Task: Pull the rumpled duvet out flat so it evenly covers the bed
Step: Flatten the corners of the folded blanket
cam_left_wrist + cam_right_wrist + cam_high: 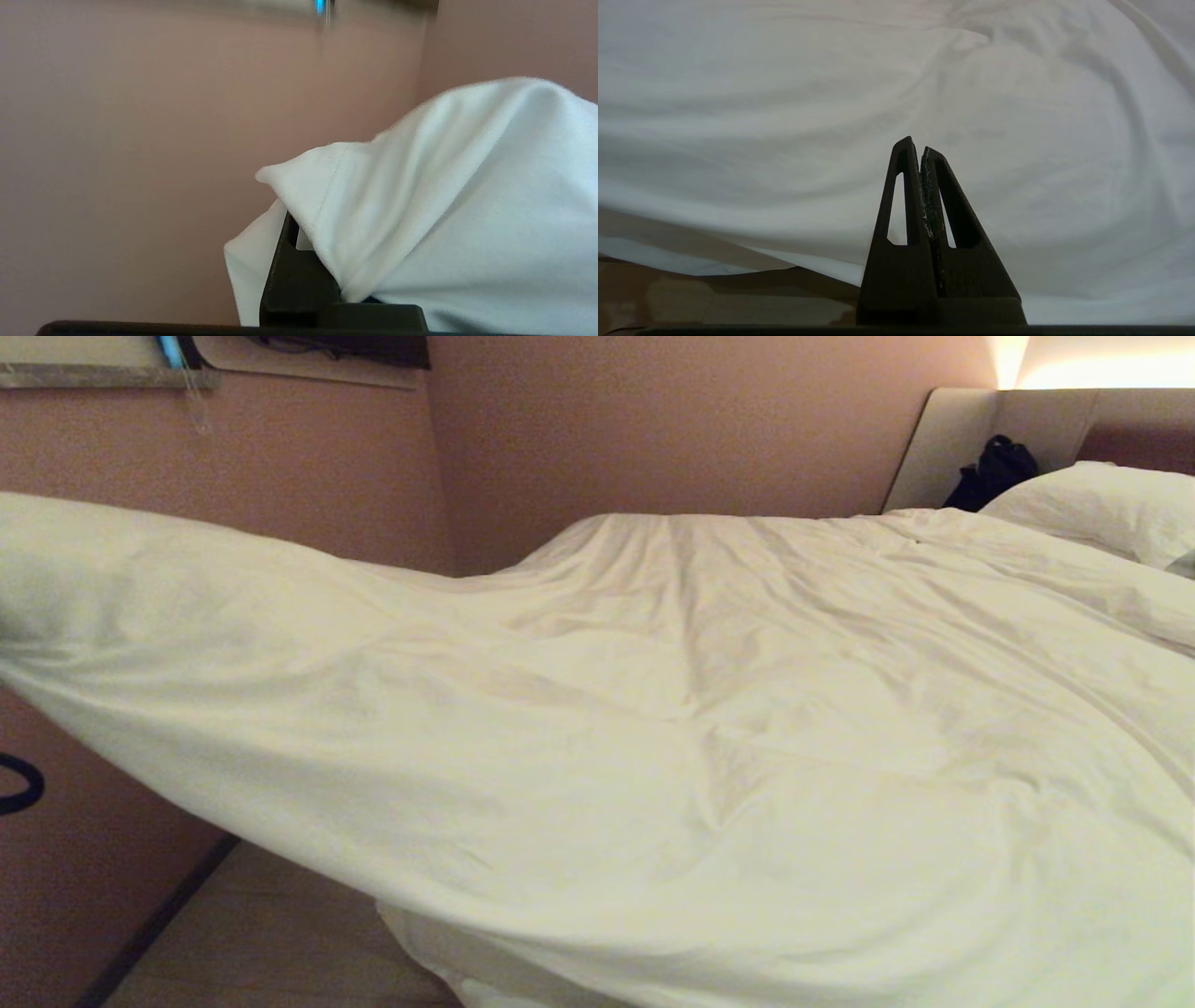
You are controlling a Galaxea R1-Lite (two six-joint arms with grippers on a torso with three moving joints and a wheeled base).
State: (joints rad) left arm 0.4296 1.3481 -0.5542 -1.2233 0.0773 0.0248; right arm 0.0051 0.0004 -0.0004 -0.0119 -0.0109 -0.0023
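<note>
1. Duvet (709,709) lies over the bed (952,439), creased and puffy, covering nearly all of the mattress in the head view.
2. Its long axis runs from about 3 o'clock, near the headboard end, across to 9 o'clock, where one end leaves the bed and stretches out in mid-air.
3. That lifted end points toward 9 o'clock and reaches the frame's left edge, hanging above the floor (271,933) and in front of the pink wall (308,476).
4. Folds fan out from the raised end toward the middle of the bed, so the cloth looks drawn taut along that line.
5. The lower hem sags from 9 o'clock down toward 6 o'clock, clear of the floor.
6. A pillow (1102,509) sits at about 2 o'clock, just beyond the duvet's upper edge; a dark bag (994,471) rests against the headboard beside it.
7. The left gripper (299,261) is clenched on a duvet corner: in the left wrist view the stitched hem wraps over the dark finger (289,275), with the wall behind. This gripper is outside the head view.
8. The right gripper (920,149) is closed and grasps nothing, its two fingertips pressed together; in the right wrist view it hovers in front of the duvet's side, near the hem and a strip of floor.
</note>
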